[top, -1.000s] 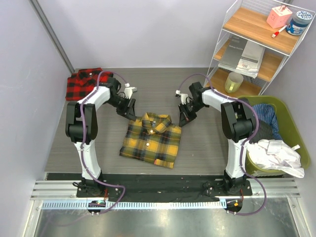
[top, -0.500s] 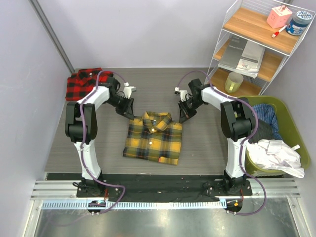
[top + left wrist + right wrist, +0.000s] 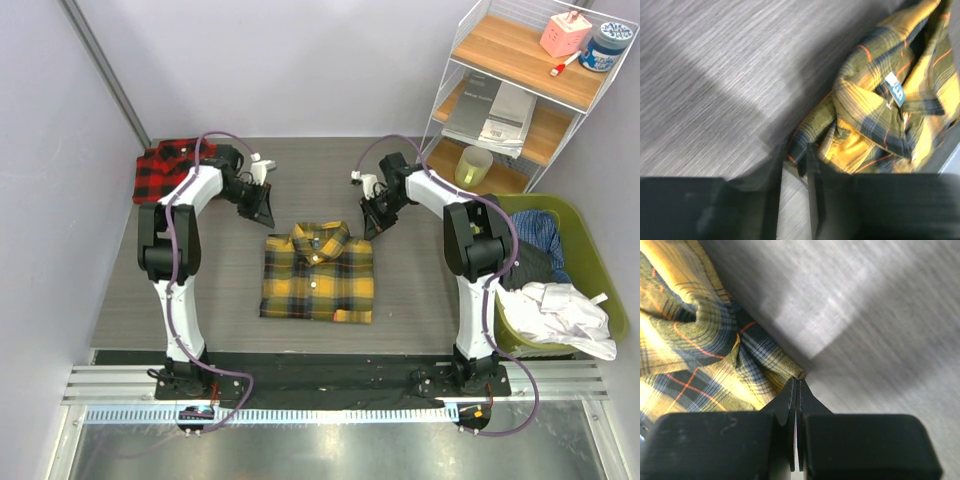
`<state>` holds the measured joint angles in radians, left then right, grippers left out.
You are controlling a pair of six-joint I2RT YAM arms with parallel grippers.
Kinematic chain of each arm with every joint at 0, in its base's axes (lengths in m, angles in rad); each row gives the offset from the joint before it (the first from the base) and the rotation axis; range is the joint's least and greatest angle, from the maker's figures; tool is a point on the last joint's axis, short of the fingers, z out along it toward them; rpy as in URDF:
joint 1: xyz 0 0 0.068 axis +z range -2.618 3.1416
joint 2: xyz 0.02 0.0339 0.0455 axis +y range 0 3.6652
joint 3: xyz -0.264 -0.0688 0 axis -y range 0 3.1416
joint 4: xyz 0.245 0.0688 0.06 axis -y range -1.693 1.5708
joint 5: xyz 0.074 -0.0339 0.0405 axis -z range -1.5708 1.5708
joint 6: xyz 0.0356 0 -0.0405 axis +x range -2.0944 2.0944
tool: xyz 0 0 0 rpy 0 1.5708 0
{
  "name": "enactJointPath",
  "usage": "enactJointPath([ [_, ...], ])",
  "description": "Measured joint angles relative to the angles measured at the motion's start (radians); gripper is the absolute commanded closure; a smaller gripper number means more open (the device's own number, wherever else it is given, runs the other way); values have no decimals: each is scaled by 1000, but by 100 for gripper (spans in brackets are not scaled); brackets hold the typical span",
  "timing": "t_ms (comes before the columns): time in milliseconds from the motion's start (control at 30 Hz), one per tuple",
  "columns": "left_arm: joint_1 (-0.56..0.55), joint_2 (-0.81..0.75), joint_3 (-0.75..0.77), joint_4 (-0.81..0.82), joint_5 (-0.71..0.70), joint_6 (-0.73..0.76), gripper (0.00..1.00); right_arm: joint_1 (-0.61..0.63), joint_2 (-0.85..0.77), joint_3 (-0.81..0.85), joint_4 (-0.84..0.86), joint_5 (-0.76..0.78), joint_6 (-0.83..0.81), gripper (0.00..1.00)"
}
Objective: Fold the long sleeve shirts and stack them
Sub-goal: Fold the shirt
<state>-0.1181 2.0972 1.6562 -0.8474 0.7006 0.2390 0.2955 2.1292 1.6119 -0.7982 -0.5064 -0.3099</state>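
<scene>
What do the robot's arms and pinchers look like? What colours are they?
The left arm and right arm are white tubes with chunky black joints. A purple cable loops along each one. The left gripper and right gripper are black, each with two flat fingers.

Both arms are reaching from the bottom edge toward mid-frame.
The left arm (image 3: 172,232) and right arm (image 3: 470,232) are bending inward, wrists tilting down. The right gripper (image 3: 375,224) is pressing its fingers (image 3: 785,407) together. The left gripper (image 3: 264,210) is showing blurred fingers (image 3: 822,200) nearly touching.
</scene>
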Motion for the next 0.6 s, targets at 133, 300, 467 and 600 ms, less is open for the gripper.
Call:
enactJointPath([
  [133,21,35,9,-39,31,17,51,0,27,31,-3,9,-10,99],
  [300,35,35,2,-98,71,35,46,0,31,46,-3,11,-17,99],
  [467,29,35,-15,-122,92,36,45,0,31,47,-5,10,-25,90],
  [600,26,35,-45,-131,108,39,44,-3,31,70,-43,0,-27,55],
])
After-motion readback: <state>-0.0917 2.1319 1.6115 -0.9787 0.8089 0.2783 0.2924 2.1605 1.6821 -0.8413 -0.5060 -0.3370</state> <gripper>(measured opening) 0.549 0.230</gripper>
